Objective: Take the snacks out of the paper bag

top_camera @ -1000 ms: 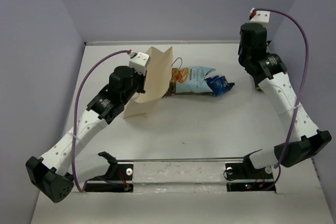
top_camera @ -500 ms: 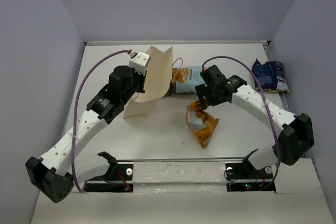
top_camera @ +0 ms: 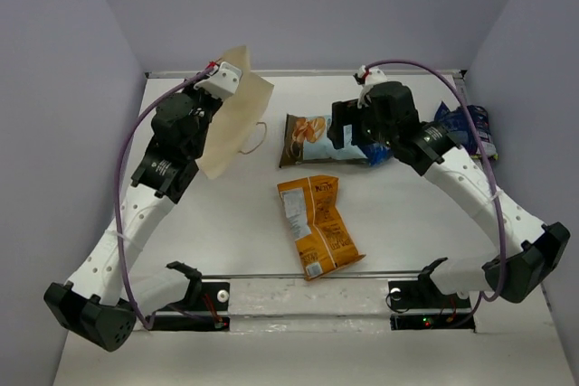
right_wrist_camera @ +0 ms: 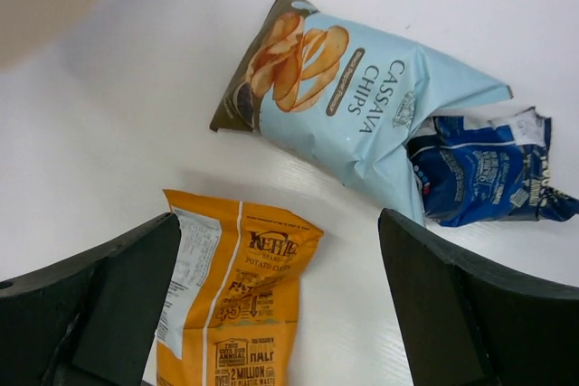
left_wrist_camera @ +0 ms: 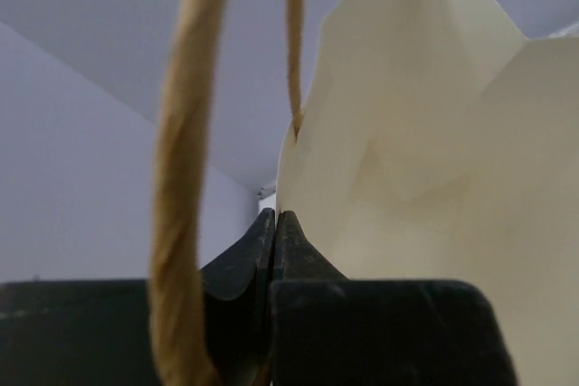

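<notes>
My left gripper (left_wrist_camera: 274,219) is shut on the edge of the tan paper bag (left_wrist_camera: 434,133), whose rope handle (left_wrist_camera: 194,133) hangs close to the camera. In the top view the paper bag (top_camera: 237,110) is held tilted and lifted at the back left. The orange chip bag (top_camera: 317,226) lies flat near the front middle. The light-blue chip bag (top_camera: 312,137) and the small shiny blue packet (right_wrist_camera: 479,174) lie side by side on the table. My right gripper (right_wrist_camera: 279,223) hovers open above them, holding nothing. The dark navy packet (top_camera: 470,128) rests at the right edge.
Grey walls close in the white table (top_camera: 226,232) on the left, back and right. A metal rail (top_camera: 298,277) with both arm bases runs along the near edge.
The right gripper opened and let go of the orange chip bag, which now lies flat nearer the front. The left arm lifted the paper bag up and back, clear of the light-blue bag.
</notes>
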Robot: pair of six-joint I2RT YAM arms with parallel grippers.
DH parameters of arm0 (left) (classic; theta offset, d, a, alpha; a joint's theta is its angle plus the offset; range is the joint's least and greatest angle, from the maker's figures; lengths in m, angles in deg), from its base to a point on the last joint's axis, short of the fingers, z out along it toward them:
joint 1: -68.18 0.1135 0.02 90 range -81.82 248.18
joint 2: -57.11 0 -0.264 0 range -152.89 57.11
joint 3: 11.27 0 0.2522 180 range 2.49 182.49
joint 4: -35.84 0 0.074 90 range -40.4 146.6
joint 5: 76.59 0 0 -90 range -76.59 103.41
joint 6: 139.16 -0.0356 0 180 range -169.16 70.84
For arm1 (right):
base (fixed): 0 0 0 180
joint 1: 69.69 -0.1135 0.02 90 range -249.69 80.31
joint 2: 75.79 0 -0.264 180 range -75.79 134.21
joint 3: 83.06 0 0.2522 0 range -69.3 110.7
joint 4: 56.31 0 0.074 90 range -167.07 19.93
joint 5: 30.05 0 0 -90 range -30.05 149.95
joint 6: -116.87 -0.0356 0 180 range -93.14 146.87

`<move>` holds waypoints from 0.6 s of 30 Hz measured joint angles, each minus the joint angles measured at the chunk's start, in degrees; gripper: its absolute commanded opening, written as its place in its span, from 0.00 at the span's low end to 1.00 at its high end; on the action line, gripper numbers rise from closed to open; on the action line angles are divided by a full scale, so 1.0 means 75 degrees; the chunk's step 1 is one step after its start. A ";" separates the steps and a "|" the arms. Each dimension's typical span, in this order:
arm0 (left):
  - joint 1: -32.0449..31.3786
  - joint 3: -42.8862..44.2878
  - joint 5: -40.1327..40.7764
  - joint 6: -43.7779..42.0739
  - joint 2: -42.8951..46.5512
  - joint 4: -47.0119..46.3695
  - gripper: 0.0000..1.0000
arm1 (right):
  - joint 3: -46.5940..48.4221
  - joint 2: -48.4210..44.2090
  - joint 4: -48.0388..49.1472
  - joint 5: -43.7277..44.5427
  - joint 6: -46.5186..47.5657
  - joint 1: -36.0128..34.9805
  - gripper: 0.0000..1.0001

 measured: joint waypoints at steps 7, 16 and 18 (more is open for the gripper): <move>-0.0044 -0.0175 -0.1052 -0.0414 0.0699 0.0041 0.00 | -0.1894 0.0119 0.0839 -0.1102 -0.0653 0.0000 0.94; -0.0061 -0.0125 -0.0466 0.0813 0.0291 0.0603 0.00 | -0.3809 0.0612 0.1740 -0.2069 -0.1515 0.0000 0.93; -0.0061 0.0254 -0.0184 0.1314 -0.0160 0.0953 0.00 | -0.4095 0.0787 0.1973 -0.2186 -0.1612 0.0000 0.93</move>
